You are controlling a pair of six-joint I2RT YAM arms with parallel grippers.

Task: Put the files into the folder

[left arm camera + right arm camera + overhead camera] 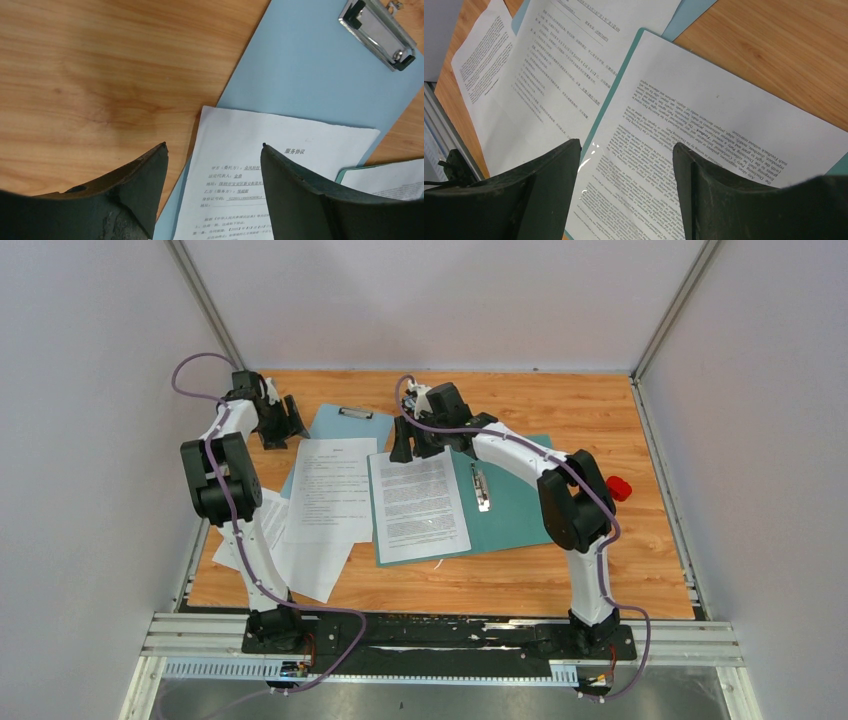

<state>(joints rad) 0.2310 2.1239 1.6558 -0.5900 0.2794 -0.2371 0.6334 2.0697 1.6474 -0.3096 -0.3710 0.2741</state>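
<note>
While both grippers hang with jaws apart, gripping nothing, paper waits. Folder [520, 525] lies open flat on table [600, 420], filed sheet [418, 505] already on its left cover. Second sheet [330, 490] just left of it, overlapping pale blue clipboard [350, 426]. Loose sheets [300, 558] fanned near left arm base. Left gripper [214, 146] near second sheet's far edge, right gripper [625, 144] over filed sheet. Judgement: sheets light, floppy, slick on each other, lying flat, so hard to pinch. Best hold looks like far edge raised on clipboard. Slide, don't lift; creases easily.
</note>
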